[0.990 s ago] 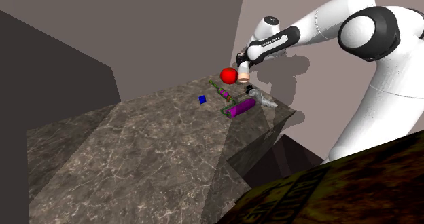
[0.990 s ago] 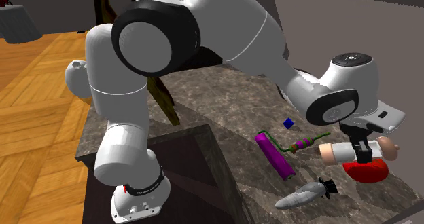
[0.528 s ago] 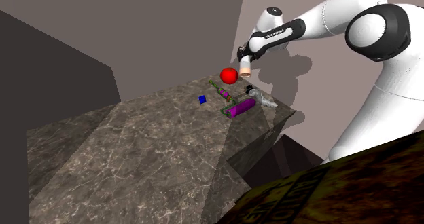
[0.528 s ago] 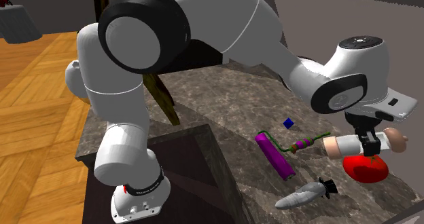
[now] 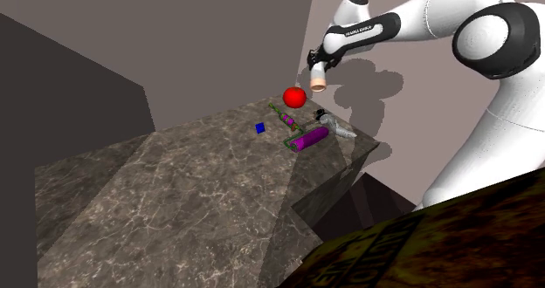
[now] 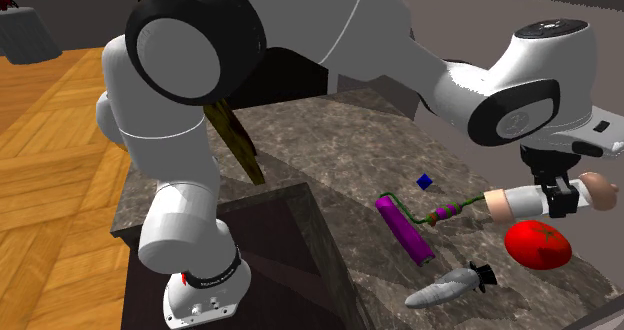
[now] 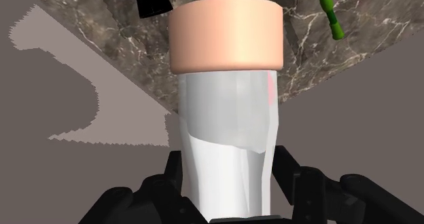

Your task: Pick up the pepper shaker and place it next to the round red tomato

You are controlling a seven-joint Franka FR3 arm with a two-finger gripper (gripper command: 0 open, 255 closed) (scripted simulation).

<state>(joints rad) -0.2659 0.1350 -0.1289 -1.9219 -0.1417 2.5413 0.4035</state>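
Two black fingers [image 7: 162,192] clamp the lower body of the pepper shaker [image 7: 227,127] from either side, so the gripper [image 7: 227,212] is closed firmly on it. The shaker's pale, glassy barrel and peach-coloured cap point away from the hand toward the marbled counter [image 7: 95,26].

In the second exterior view the shaker [image 6: 545,200] lies roughly level in the gripper [image 6: 556,193]. A second ago its barrel overlapped the top of the tomato [image 6: 537,244]; now it has risen clear and slid toward that view's right. The shoulder view agrees: the shaker [image 5: 318,78] hangs higher than before, above the tomato [image 5: 294,97].

By my reading the pick is done and the carry is under way, but the lift has taken the shaker away from its goal, so a descent onto bare stone beside the tomato is left.

Farther out along the counter [image 6: 330,143] lie a grey piece with a black tip [image 6: 440,290], a purple roller [image 6: 405,230] and a small blue cube [image 6: 425,181], all well clear of the hand.
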